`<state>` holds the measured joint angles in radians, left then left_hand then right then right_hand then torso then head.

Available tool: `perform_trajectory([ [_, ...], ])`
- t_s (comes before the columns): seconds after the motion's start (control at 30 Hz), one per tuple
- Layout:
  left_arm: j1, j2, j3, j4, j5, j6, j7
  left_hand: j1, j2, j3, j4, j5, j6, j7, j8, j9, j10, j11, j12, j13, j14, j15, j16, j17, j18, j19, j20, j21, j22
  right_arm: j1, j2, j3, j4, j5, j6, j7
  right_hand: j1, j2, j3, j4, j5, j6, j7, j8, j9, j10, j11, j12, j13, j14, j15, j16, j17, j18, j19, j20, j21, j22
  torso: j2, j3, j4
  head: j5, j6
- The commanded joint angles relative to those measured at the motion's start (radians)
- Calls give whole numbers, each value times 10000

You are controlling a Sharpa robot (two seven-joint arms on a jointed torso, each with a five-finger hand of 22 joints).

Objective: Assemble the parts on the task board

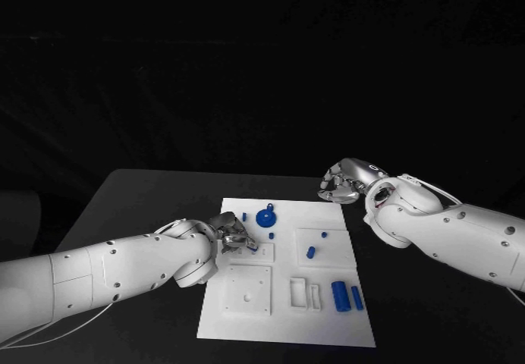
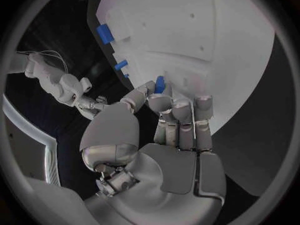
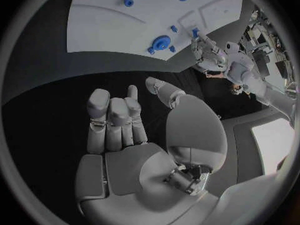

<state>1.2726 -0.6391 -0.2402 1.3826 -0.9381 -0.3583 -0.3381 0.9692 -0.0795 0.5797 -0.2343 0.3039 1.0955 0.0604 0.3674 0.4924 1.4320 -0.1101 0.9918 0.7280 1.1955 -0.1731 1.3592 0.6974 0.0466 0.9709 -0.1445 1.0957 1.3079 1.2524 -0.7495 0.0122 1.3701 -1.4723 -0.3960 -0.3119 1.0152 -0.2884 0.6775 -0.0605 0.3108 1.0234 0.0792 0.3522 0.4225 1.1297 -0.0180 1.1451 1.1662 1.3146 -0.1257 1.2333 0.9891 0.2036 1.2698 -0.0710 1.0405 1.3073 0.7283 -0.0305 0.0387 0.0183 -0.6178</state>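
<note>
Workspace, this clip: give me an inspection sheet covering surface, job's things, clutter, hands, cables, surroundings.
Surface: black table, bare around the board.
Job's things: white task board lies mid-table; blue parts on it include a round disc, a small peg and two cylinders side by side near the board's right edge.
Clutter: nothing seen.
Hands: left hand at the board's left edge, pinching a small blue part; right hand over the table beyond the board's far right corner, fingers curled, holding nothing.
Cables: thin white cables run along the left arm.
Surroundings: dark backdrop, lab equipment beyond the table.
</note>
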Motion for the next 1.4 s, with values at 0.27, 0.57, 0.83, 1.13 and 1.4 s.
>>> perform_trajectory([
  [0.27,-95,70,12,-77,-294,3,-28,-21,129,5,14,103,1601,-860,77,3306,-220,-250,91,42,417,-625,108,-19,185,77,-1358,101,39,5,-15,7,42,-30,22,73,105,12,-51,9,70,44,128,-45,-10,-65,-15,-43,-11,-19,-9,-44,6,582,-32,-49,-67,31,-7,0,10,-22,-46],
  [0.57,-105,68,12,-45,-475,235,-72,-60,96,-16,-2,106,1696,-891,139,3369,-224,-275,162,73,428,-639,167,-33,207,72,-1354,153,24,5,-29,7,56,-29,42,65,102,11,-58,16,94,45,128,-46,-10,-66,-14,-43,-11,-19,-8,-46,7,582,-32,-48,-69,32,-12,-2,16,-27,-69],
  [0.83,-111,61,13,-2,-531,548,-44,-107,-1,-49,-55,307,1868,-954,301,3486,-221,-326,285,104,444,-667,297,-53,242,45,-1345,239,-12,5,-27,7,52,-31,61,64,99,10,-65,21,111,44,128,-47,-11,-67,-14,-44,-11,-20,-8,-47,7,582,-34,-47,-70,32,-12,2,16,-17,-89],
  [1.13,-115,66,13,26,-513,658,-12,-187,-23,-80,-68,688,1956,-990,446,3586,-212,-352,412,112,441,-669,431,-84,266,4,-1333,327,-62,5,-32,7,48,-30,84,56,94,13,-76,35,178,43,129,-51,-12,-71,-13,-47,-13,-21,-8,-53,8,582,-36,-47,-75,34,-10,-1,14,-19,-97],
  [1.4,-115,78,14,28,-506,792,-2,-282,66,-96,2,722,1980,-1002,500,3618,-205,-361,479,115,439,-665,500,-93,269,-19,-1326,361,-88,5,-28,7,45,-26,97,57,92,17,-85,46,241,44,129,-52,-12,-73,-14,-49,-14,-22,-7,-57,9,582,-38,-46,-79,35,-8,0,18,-27,-81],
])
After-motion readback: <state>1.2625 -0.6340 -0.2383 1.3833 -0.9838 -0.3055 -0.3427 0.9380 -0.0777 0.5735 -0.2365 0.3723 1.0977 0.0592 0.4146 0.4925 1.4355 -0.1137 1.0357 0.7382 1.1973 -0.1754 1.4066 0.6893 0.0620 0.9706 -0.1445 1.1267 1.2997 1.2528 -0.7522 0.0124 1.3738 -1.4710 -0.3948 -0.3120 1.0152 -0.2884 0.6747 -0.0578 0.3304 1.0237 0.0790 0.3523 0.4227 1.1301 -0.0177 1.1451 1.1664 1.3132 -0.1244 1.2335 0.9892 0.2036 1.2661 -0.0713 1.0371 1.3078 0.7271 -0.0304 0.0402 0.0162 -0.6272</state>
